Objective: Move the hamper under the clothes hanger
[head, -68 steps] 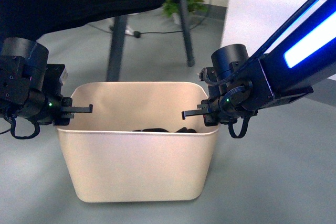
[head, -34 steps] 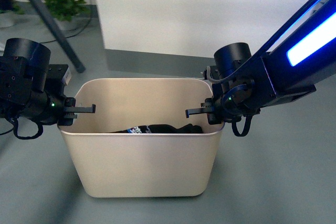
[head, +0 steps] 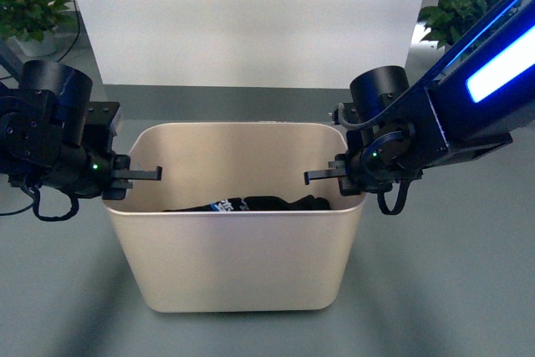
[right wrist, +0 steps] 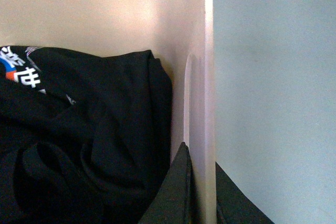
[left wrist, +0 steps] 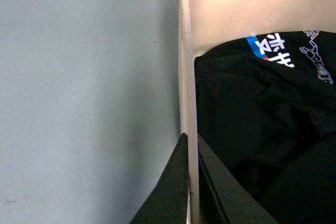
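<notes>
Two end effectors (head: pixel 125 180) (head: pixel 343 180) still astride hamper (head: pixel 242 265) walls, plants (head: pixel 33 7) now behind.

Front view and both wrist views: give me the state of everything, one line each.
hamper: upright, clamped at both short ends.
black clothes: crumpled inside the hamper.
left gripper: shut, fingers astride the hamper's wall.
right gripper: shut, fingers astride the opposite wall.

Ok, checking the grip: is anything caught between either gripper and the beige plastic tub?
Nothing visible. The left gripper and right gripper each clamp a bare end wall of the beige plastic hamper, one finger inside, one outside; the black clothing is not pinched.
</notes>
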Motion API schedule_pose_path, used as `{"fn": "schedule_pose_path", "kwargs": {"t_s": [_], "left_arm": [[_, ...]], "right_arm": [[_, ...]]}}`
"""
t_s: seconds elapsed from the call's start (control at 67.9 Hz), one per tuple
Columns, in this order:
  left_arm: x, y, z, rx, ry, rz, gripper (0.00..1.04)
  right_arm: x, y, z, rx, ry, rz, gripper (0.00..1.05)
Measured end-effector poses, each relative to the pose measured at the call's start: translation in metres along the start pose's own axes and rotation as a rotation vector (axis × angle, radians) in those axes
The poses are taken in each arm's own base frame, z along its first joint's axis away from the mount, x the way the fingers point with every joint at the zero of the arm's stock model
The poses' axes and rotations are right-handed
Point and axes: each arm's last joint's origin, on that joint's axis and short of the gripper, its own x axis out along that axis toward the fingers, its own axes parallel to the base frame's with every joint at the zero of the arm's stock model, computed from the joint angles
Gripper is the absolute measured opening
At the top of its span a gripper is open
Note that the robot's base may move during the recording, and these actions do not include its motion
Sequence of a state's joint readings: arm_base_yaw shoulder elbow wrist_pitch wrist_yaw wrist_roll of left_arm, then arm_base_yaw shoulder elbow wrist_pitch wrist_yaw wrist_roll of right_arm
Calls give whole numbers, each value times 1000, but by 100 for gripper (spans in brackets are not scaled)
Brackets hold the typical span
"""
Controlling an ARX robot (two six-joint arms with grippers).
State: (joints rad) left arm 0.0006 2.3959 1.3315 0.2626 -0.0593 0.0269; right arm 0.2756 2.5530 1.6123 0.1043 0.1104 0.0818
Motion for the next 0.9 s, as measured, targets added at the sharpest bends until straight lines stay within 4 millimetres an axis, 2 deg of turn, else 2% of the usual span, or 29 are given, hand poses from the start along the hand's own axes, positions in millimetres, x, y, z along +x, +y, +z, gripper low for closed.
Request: {"fn": "schedule_pose_path", "kwargs": {"t_s": [0.162,0.457,0.722,0.899], "left_arm": [[0,8,0,-12,1,24,4],[0,0,0,0,0,-3,4],[0,2,0,-1,-13,-2,4],[-4,1,-14,10,-170,-22,4]], "right_arm": [[-1,10,-1,-14,0,23,3],[0,-1,0,1,0,-3,3],[0,1,0,1,-1,0,3],[-4,8,-15,188,-103,-166,3]]}}
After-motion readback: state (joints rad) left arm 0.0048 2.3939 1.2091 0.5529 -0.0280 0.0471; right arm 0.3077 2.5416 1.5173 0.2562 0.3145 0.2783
